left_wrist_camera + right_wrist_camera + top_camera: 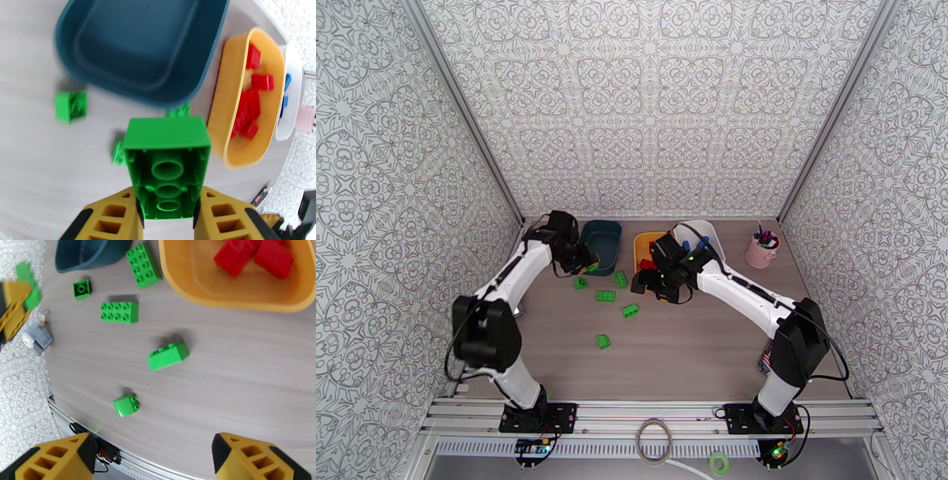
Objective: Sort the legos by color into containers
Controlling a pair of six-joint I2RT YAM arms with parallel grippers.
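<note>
Yellow fingers (118, 219) of my left gripper (168, 211) sit at the bottom of the left wrist view, closed tight on a green brick (168, 158) whose hollow underside faces the camera. The teal tub (138, 43) spans the top of the frame. At the right stands the yellow tub (219, 114) with red bricks (252, 106) inside. Just beyond it is the white tub (294, 118) holding blue bricks (287, 81). One blurred green piece (71, 105) lies on the table (31, 165) at left centre.

On the right wrist view, my right gripper (154, 455) has its jaws wide apart at the bottom corners and holds nothing. Five loose green bricks (119, 312) are scattered from the upper left down to the lower middle. A corner of the teal tub shows at the upper left and the yellow tub at the upper right.

From the top view, the left gripper (584, 260) is at the near left corner of the teal tub, left of centre. The right gripper (649, 283) is at the near end of the yellow tub. The tubs sit in a row at the far edge, teal, yellow, then white from left to right. The loose green bricks lie in the middle of the table, and a pink cup (762, 251) stands at the right.
</note>
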